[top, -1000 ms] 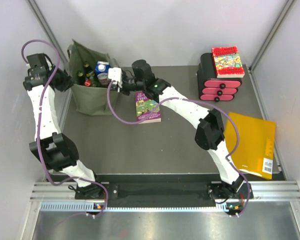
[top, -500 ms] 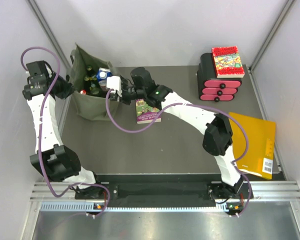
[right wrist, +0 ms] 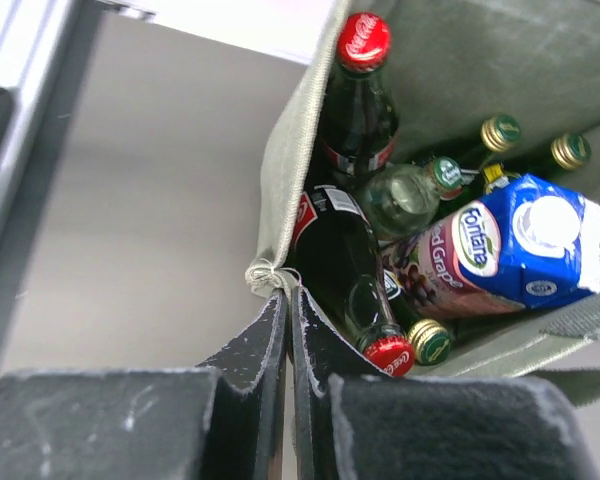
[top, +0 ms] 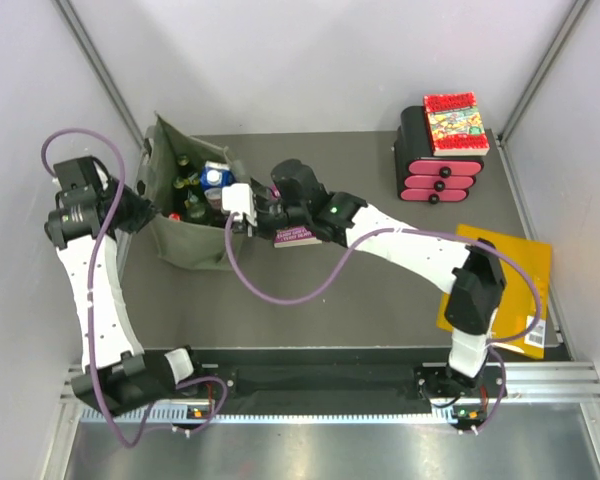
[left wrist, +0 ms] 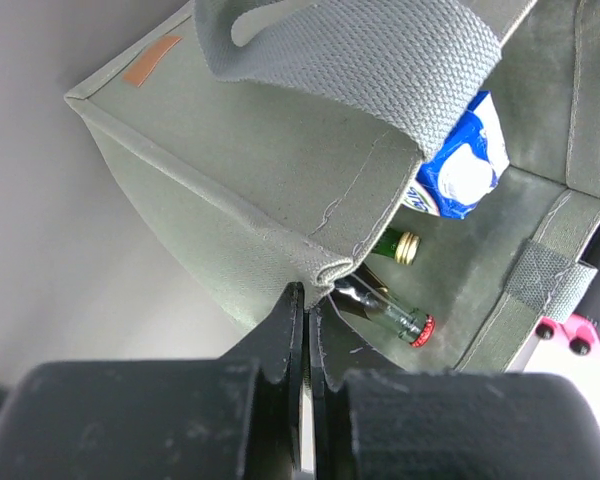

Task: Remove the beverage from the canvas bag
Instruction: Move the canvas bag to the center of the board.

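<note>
Robotics test cell. Evidence: left arm [top: 88,285] and right arm [top: 410,245] bolted to an aluminium rail [top: 540,380] at a dark table [top: 360,300], enclosed by plain white walls [top: 330,60] and metal struts [top: 92,60].

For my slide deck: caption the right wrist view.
Right gripper pinching the rim of the canvas bag, bottles and a blue juice carton crowded inside.

Olive canvas bag [top: 188,243] stands open far left, holding bottles [right wrist: 361,112] and blue carton [right wrist: 525,252].
</note>
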Controlling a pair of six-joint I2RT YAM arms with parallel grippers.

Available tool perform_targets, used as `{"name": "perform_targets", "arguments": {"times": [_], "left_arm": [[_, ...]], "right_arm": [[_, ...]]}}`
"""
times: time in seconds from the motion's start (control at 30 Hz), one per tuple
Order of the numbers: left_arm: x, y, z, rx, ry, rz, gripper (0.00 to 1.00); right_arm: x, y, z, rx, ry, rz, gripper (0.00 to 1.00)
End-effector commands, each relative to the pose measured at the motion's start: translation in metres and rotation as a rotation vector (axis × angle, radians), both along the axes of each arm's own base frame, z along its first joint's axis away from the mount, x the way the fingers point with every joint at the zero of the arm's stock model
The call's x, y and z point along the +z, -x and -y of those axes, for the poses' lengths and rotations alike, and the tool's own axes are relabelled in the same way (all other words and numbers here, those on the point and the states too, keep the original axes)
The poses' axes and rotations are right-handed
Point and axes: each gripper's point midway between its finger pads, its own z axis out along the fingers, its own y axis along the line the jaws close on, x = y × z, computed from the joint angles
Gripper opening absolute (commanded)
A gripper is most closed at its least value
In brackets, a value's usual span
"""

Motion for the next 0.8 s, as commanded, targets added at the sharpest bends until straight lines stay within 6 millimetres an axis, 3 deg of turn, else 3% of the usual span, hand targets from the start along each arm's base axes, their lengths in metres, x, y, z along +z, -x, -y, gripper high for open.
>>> {"name": "perform_targets", "arguments": {"times": [0.0, 0.03, 0.07, 0.27, 0.53, 0.57, 0.6, 0.63, 0.67, 0.7, 0.77], "left_arm": [[0.089, 0.042, 0.046, -0.100, 0.030, 0.322, 0.00], [0.088, 0.047, 0.048, -0.101, 0.033, 0.318, 0.00], [0.088, 0.054, 0.051, -0.104, 0.031, 0.321, 0.00], [0.079, 0.081, 0.063, -0.108, 0.050, 0.293, 0.00], [0.059, 0.094, 0.069, -0.106, 0.080, 0.249, 0.00], [0.058, 0.094, 0.069, -0.105, 0.082, 0.243, 0.06], [0.058, 0.094, 0.069, -0.103, 0.081, 0.243, 0.26], [0.059, 0.094, 0.068, -0.101, 0.075, 0.246, 0.37], [0.065, 0.095, 0.068, -0.102, 0.064, 0.260, 0.47], [0.068, 0.094, 0.066, -0.095, 0.054, 0.268, 0.62], [0.084, 0.094, 0.064, -0.093, 0.023, 0.307, 0.72]], "right_arm": [[0.085, 0.105, 0.018, 0.248, -0.160, 0.044, 0.00], [0.091, 0.116, 0.023, 0.260, -0.168, 0.049, 0.00], [0.082, 0.121, 0.026, 0.266, -0.151, 0.038, 0.00], [0.077, 0.154, 0.043, 0.306, -0.133, 0.001, 0.00], [0.061, 0.162, 0.049, 0.307, -0.105, -0.014, 0.02], [0.061, 0.162, 0.048, 0.306, -0.104, -0.015, 0.19], [0.060, 0.162, 0.048, 0.306, -0.102, -0.019, 0.27], [0.059, 0.161, 0.047, 0.301, -0.099, -0.020, 0.34], [0.064, 0.158, 0.046, 0.292, -0.108, -0.015, 0.60], [0.066, 0.156, 0.045, 0.279, -0.108, -0.020, 0.68], [0.079, 0.147, 0.042, 0.256, -0.131, -0.019, 0.83]]}}
